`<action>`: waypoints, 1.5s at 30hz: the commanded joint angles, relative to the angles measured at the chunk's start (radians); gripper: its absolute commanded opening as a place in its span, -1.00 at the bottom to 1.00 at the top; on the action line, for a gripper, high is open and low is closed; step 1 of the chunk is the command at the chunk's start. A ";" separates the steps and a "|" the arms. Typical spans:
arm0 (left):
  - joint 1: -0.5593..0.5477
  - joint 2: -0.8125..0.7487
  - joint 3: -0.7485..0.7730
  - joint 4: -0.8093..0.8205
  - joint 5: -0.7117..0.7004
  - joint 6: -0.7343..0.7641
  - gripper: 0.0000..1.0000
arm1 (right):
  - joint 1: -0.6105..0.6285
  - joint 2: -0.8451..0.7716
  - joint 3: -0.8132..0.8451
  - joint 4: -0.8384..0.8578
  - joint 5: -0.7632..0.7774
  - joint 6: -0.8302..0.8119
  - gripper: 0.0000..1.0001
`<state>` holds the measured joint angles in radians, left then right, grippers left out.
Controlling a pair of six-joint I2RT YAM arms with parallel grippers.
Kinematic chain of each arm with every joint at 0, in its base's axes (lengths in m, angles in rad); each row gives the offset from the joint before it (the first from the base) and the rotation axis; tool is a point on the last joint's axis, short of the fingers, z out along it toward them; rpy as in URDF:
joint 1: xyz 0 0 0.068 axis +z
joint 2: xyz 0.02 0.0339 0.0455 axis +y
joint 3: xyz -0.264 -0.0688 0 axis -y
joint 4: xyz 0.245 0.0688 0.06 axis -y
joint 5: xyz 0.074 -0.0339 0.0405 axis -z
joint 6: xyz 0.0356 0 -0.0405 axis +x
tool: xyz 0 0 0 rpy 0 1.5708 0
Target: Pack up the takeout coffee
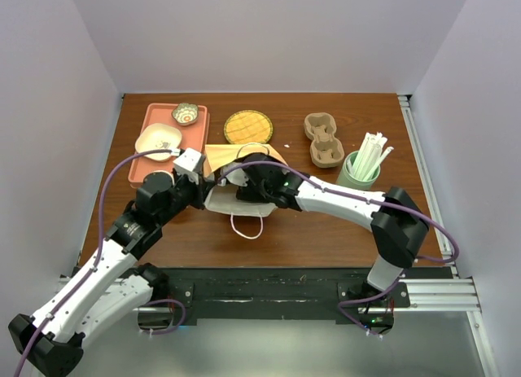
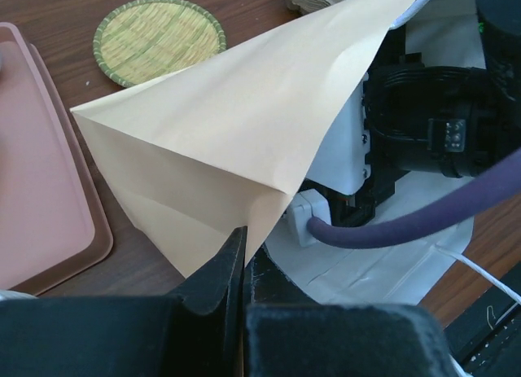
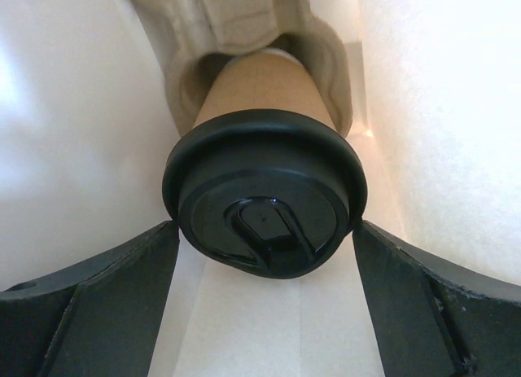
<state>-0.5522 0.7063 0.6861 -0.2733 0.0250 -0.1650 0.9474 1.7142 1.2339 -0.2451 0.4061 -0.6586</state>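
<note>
The takeout coffee, a tan paper cup with a black lid, lies inside the paper bag with its lid toward the right wrist camera. Its body sits in a pulp cup carrier. My right gripper is open inside the bag, its fingers wide on either side of the lid's rim. From above, the bag and the right gripper hide the cup. My left gripper is shut on the edge of the bag's tan flap, holding it up; it shows from above too.
A pink tray at the left holds a small bowl and two other dishes. A woven yellow mat lies behind the bag. Pulp cup carriers and a green cup of white straws stand at the right. The bag's white handle loops toward me.
</note>
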 commanded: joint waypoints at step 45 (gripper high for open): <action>-0.003 0.145 0.230 -0.152 -0.022 -0.071 -1.00 | -0.010 -0.159 0.091 -0.342 -0.243 0.034 0.97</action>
<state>-0.5522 0.8490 0.8700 -0.4435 0.0185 -0.2436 0.9413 1.5837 1.2778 -0.5430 0.1886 -0.6201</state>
